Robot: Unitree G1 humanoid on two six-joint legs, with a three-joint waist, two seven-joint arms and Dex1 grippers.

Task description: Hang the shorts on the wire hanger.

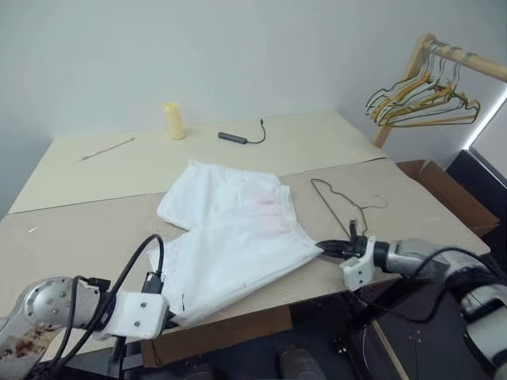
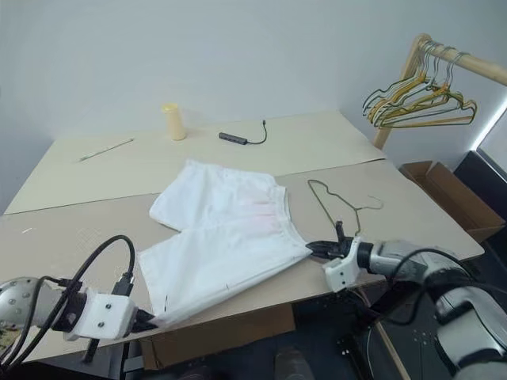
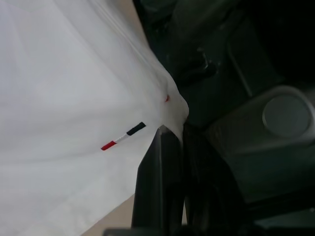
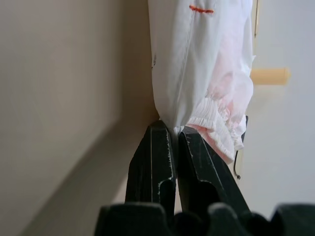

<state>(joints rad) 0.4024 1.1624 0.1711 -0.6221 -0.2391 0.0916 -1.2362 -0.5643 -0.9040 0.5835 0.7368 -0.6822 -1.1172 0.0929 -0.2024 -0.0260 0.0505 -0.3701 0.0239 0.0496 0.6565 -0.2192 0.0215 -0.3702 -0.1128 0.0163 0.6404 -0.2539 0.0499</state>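
Shorts (image 1: pixel 230 237) at table (image 1: pixel 95 222) centre, wire hanger (image 1: pixel 341 207) at 3 o'clock. Left gripper (image 3: pixel 172 140) clamps hem corner, right gripper (image 4: pixel 174 130) clamps waistband corner. Risk: thin pinches slip, cloth drops.

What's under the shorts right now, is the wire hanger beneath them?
No. The wire hanger lies beside the shorts, bare on the cardboard-covered table. The cloth hides whatever else lies beneath. Both grippers, left and right, pinch its corners.

yellow cup (image 1: pixel 173 120), black cable (image 1: pixel 242 137), bunched hangers (image 1: pixel 424 99)
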